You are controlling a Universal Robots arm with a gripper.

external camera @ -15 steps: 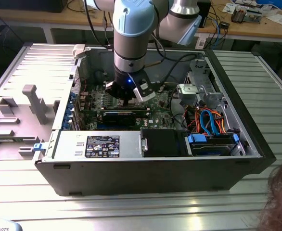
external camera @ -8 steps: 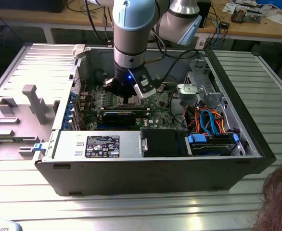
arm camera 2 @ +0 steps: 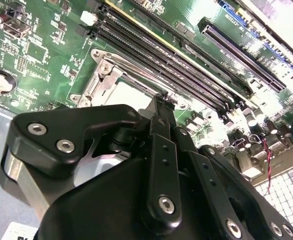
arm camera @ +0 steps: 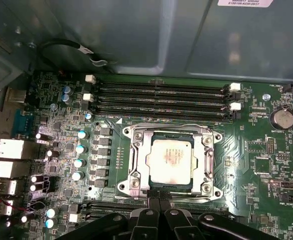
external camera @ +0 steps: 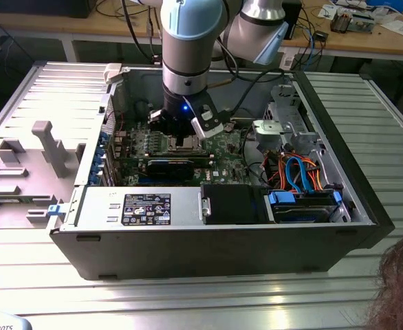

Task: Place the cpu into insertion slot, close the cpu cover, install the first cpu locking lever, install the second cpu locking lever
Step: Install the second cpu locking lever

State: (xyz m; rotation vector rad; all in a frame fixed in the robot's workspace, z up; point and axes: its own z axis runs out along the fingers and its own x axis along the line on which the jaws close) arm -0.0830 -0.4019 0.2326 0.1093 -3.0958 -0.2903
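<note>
One chip (arm camera: 170, 161) sits seated under the cover (arm camera: 136, 150); my gripper (arm camera: 159, 199), clenched, presses its edge to lock it.

I see my grey-and-blue jointed arm (external camera: 188, 48) reaching straight down, its black metal gripper (arm camera: 159, 194) with fingers (arm camera 2: 161, 107) pressed together, tips just above the silver-topped cpu (arm camera: 172, 160).

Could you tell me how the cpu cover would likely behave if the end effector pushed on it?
The cpu cover looks like thin sheet metal, so probably stiff, though it might flex or bend under a hard push. It lies flat around the cpu, so it likely pivots rather than slides. Its shiny surface may be slippery under the end effector.
</note>
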